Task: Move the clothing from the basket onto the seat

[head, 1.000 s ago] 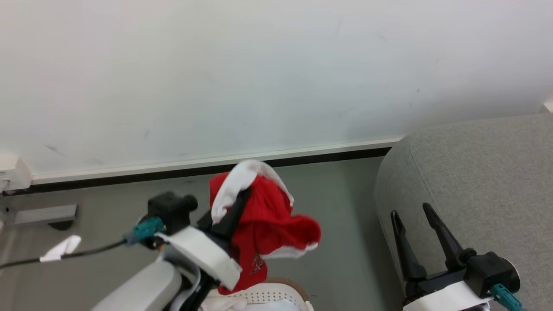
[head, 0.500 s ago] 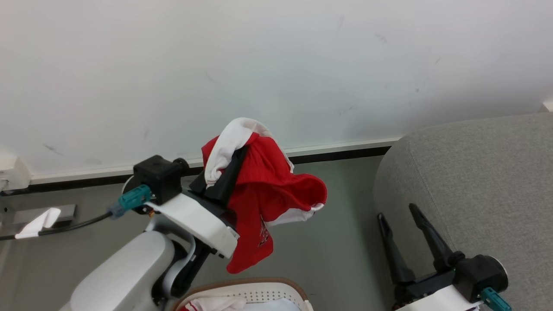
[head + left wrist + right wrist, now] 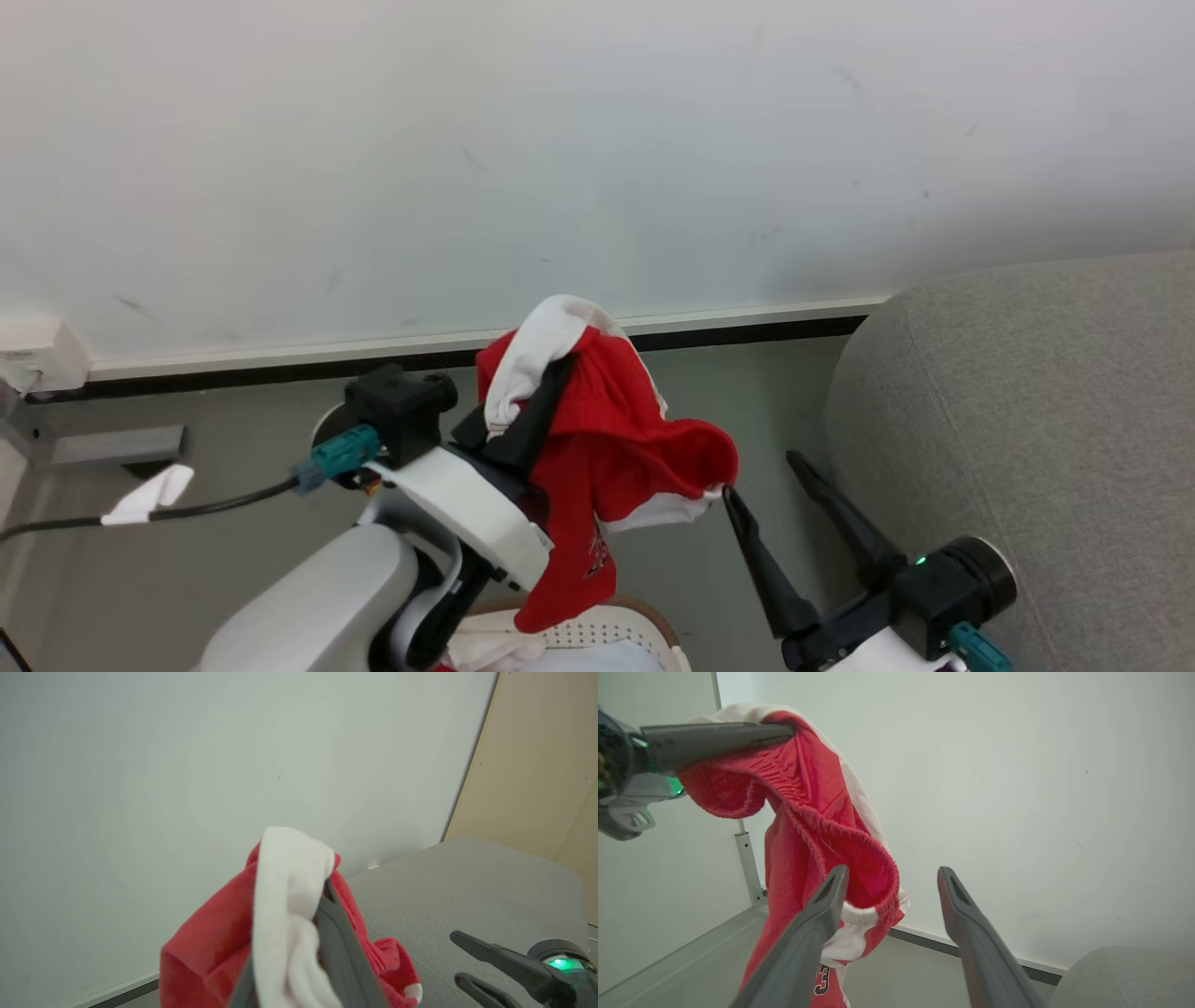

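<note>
A red garment with white bands, the clothing (image 3: 616,448), hangs in the air with my left gripper (image 3: 558,366) shut on its upper fold. Its lower end with small print dangles just above the basket (image 3: 658,618), whose perforated wall and brown rim show at the bottom edge with more cloth inside. The left wrist view has the clothing (image 3: 219,947) bunched over the left gripper (image 3: 325,884). My right gripper (image 3: 761,474) stands open beside the garment's hem, between it and the grey seat (image 3: 1027,420). In the right wrist view, the right gripper (image 3: 893,870) has its left finger in front of the clothing (image 3: 808,812).
A white wall (image 3: 597,140) with a dark baseboard (image 3: 747,331) runs behind. A black cable with a white tag (image 3: 149,495) trails left over the grey floor (image 3: 233,439). A wall box (image 3: 37,359) sits at the far left. A beige panel (image 3: 537,756) stands beyond the seat.
My right gripper has swung left, off the seat's edge, to the garment's hem. The left gripper, still holding the garment, rose and came part way down. The camera shifted a little.
</note>
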Tool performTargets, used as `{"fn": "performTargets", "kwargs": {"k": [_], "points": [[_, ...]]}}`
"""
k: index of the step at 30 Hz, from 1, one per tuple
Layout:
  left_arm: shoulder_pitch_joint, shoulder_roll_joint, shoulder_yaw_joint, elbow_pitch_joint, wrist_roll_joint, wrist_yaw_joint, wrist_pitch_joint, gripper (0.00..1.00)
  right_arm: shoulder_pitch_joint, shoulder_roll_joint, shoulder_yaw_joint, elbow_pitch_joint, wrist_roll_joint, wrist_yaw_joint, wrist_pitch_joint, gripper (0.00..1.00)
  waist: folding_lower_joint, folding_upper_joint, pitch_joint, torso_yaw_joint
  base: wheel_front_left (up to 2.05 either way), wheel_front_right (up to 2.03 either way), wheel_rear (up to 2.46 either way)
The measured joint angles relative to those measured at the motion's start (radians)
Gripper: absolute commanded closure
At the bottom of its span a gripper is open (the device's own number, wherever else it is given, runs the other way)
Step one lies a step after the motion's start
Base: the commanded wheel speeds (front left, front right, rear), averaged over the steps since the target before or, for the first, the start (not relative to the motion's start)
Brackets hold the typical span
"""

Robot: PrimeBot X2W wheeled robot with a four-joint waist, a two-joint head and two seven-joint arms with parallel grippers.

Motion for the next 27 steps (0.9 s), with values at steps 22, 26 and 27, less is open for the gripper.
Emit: {"fn": "performTargets", "kwargs": {"k": [22, 26, 27], "points": [[0.026, -0.114, -0.133, 0.051, 0.009, -0.057, 0.015, 1.0, -0.207, -0.001, 0.261, 0.38, 0.068, 0.0, 0.057, 0.0, -0.0001, 0.0, -0.057, 0.16, 0.0, 0.0, 0.0], [0.03, -0.13, -0.151, 0.048, 0.011, -0.06, 0.019, 1.0, -0.246, 0.005, 0.301, 0.448, 0.112, 0.0, 0.045, 0.0, -0.0001, 0.0, -0.064, 0.186, 0.0, 0.0, 0.0], [0.031, -0.133, -0.154, 0.047, 0.011, -0.061, 0.02, 1.0, -0.254, 0.005, 0.307, 0.46, 0.122, 0.0, 0.04, 0.0, -0.0001, 0.0, -0.064, 0.191, 0.0, 0.0, 0.0]]}}
